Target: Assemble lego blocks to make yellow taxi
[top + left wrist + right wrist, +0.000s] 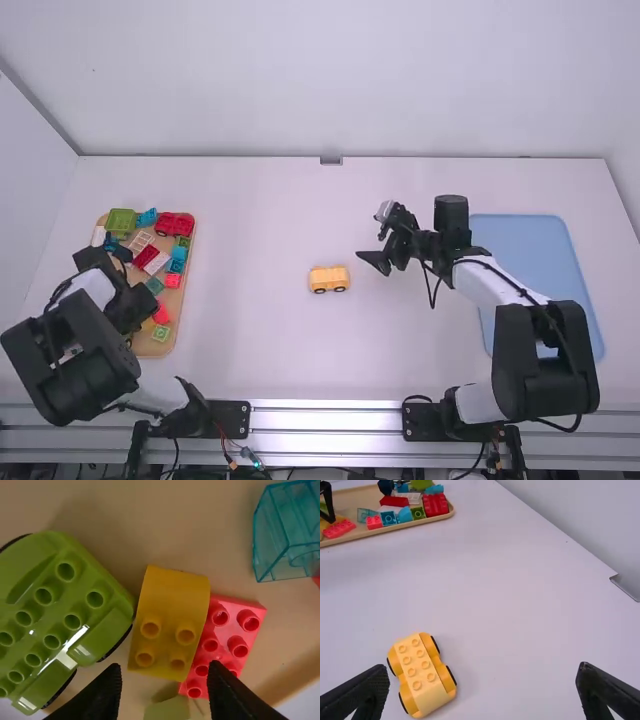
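Above the tan tray (156,349), with the left claw (165,666) spread near a yellow curved brick (170,617) lying beside a red brick (227,635); over the table (250,345), with the right claw (482,669) parted wide near the yellow wheeled base (329,279), set between the arms. Expect light, stiff, slightly slick plastic, hardly fragile. Grip the curved brick by its flat sides near the studs, avoiding the slope; pinch the base across its body to prevent rolling.
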### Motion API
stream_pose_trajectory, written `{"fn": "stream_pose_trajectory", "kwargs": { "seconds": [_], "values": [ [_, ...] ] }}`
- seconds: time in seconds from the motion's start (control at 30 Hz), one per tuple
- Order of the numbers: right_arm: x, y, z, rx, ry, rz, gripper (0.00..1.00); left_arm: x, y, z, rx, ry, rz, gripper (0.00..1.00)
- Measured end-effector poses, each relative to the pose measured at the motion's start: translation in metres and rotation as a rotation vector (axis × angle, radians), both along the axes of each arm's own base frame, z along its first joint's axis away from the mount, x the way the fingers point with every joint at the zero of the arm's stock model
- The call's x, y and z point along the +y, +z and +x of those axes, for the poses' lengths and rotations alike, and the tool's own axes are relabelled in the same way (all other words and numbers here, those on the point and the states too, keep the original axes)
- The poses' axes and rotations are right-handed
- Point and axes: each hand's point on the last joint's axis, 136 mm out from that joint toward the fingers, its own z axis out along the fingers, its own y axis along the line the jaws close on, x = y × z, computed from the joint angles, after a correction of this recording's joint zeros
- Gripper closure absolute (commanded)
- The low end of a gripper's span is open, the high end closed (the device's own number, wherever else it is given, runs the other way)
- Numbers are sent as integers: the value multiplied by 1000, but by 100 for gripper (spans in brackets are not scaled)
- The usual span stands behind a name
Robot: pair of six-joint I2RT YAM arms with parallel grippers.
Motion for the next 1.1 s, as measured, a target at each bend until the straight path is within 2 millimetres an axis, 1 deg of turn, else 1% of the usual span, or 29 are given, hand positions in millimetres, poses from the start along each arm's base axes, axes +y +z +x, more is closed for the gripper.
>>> {"fn": "stream_pose_trajectory", "kwargs": {
  "seconds": [0.2, 0.3, 0.53, 0.77, 0.93, 1.1],
  "values": [
    [0, 0, 0, 10, -5, 5, 2, 6, 2, 7, -26, -18, 26, 55],
    [0, 0, 0, 11, -5, 5, 2, 9, 2, 11, -44, -25, 43, 59],
    [0, 0, 0, 11, -5, 5, 2, 6, -4, 3, -17, -29, 42, 60],
    [0, 0, 0, 12, -6, 5, 2, 9, -4, 6, -31, -28, 58, 60],
    [0, 0, 1, 14, -10, 8, 2, 2, -12, -3, -10, -23, 40, 62],
    [-1, 2, 5, 26, -38, 18, 2, 6, -11, 1, -29, -16, 54, 60]
  ]
}}
